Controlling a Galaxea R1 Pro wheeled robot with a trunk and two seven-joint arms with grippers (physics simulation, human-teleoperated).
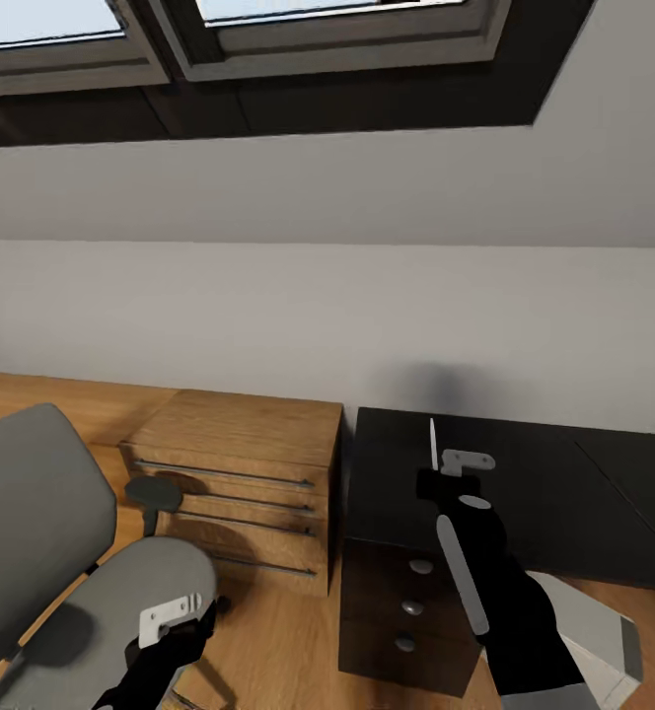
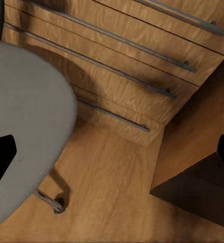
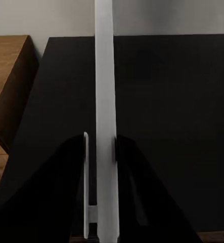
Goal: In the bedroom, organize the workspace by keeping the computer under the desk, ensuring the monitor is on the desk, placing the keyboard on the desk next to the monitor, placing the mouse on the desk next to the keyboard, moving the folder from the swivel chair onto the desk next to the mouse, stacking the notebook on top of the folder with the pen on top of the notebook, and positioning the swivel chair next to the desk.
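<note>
My right gripper (image 1: 434,475) is raised over the near left corner of the glossy black desk (image 1: 564,493) and is shut on the pen (image 1: 432,441), a thin pale stick standing upright. In the right wrist view the pen (image 3: 104,76) runs straight out between the two fingers of the gripper (image 3: 100,144), above the desk top (image 3: 167,126). The grey swivel chair (image 1: 32,513) stands at the left. My left gripper (image 1: 204,619) hangs low beside its seat (image 2: 26,126), open and holding nothing.
A light wooden dresser (image 1: 239,434) with long bar handles (image 2: 127,43) stands against the wall between chair and desk. The desk's drawer front carries round knobs (image 1: 421,567). A light-grey boxy shape (image 1: 599,631) shows behind my right forearm. Wood floor (image 2: 106,192) lies below.
</note>
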